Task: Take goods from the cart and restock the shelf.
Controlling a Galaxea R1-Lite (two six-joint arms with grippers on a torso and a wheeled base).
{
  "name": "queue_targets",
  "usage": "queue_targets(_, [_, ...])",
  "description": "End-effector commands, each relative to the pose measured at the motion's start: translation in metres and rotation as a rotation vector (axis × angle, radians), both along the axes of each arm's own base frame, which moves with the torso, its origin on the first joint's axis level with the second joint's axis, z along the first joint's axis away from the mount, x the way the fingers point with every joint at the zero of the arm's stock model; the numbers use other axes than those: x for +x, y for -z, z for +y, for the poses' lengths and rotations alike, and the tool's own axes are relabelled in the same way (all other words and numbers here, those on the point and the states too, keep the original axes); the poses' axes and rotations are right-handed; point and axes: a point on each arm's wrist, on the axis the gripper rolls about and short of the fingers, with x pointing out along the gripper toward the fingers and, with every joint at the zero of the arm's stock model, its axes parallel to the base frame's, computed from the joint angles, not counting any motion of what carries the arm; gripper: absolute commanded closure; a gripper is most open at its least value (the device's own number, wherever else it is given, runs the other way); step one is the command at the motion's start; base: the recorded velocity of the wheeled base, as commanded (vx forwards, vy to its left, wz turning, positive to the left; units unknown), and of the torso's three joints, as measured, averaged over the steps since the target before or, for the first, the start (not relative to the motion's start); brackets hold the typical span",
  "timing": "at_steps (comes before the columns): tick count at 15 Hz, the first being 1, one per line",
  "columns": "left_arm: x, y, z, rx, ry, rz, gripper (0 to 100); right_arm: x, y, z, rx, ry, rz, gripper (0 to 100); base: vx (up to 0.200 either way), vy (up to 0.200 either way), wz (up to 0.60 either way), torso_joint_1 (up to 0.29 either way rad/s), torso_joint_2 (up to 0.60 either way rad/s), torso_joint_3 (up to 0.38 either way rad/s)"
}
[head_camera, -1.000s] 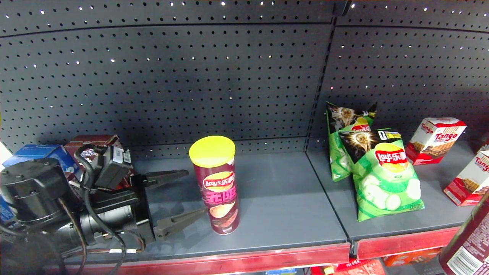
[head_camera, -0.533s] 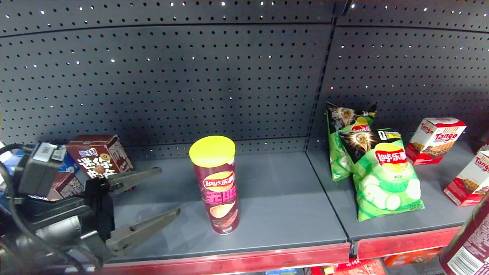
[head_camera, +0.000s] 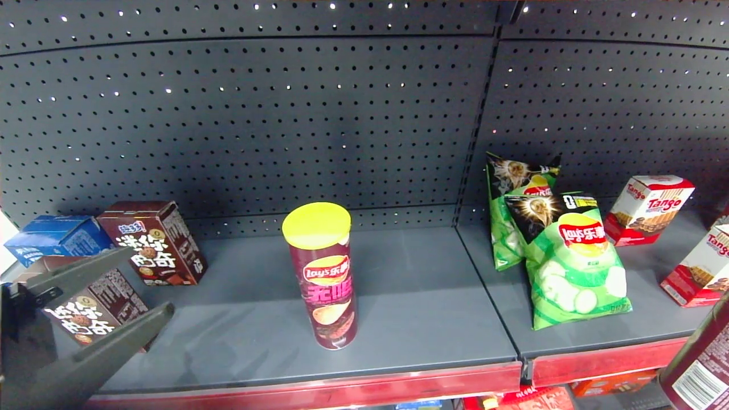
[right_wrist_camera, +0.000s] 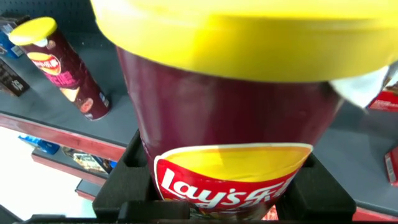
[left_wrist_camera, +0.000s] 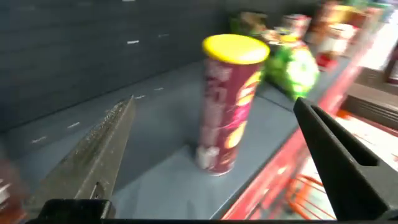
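Left gripper (head_camera: pixel 152 280), jaws apart, hangs well left of the upright maroon yellow-lidded crisp tube (head_camera: pixel 324 273); right gripper (right_wrist_camera: pixel 224 190) clamps its twin (right_wrist_camera: pixel 230 118) (unshelved), which, set too close, could topple it.

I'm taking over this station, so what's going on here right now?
The robot is restocking a shelf. One chips can stands upright on it, untouched. The left gripper hangs open near the brown boxes at the shelf's left end, apart from that can. The right gripper holds a second can low at the right, in front of the shelf, not yet placed.
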Motion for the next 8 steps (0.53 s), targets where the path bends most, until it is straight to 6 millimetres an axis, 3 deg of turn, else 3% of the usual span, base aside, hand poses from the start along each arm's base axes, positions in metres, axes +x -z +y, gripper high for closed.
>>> queue_targets(1, [-0.054,0.001,0.01,-0.012,-0.221,-0.063,0,0.0,-0.003,0.0,0.003,-0.001,-0.01,100,0.0,0.0,0.0,0.0,0.0,0.0])
queue_targets(2, [-0.061,0.002,0.01,-0.015,-0.265,-0.06,0,0.0,-0.004,0.0,0.004,0.0,-0.015,100,0.0,0.0,0.0,0.0,0.0,0.0])
queue_targets(3, [-0.085,0.0,0.009,-0.026,-0.408,-0.044,0,-0.002,-0.007,-0.001,0.008,0.002,-0.028,100,0.0,0.0,0.0,0.0,0.0,0.0])
queue_targets(6, [-0.134,0.003,-0.004,-0.037,-0.477,0.044,0,-0.003,-0.013,-0.002,0.014,0.011,-0.047,100,0.0,0.0,0.0,0.0,0.0,0.0])
queue_targets(8, [-0.146,0.012,-0.005,-0.05,-0.572,0.025,0,-0.004,-0.015,-0.002,0.016,0.011,-0.056,100,0.0,0.0,0.0,0.0,0.0,0.0])
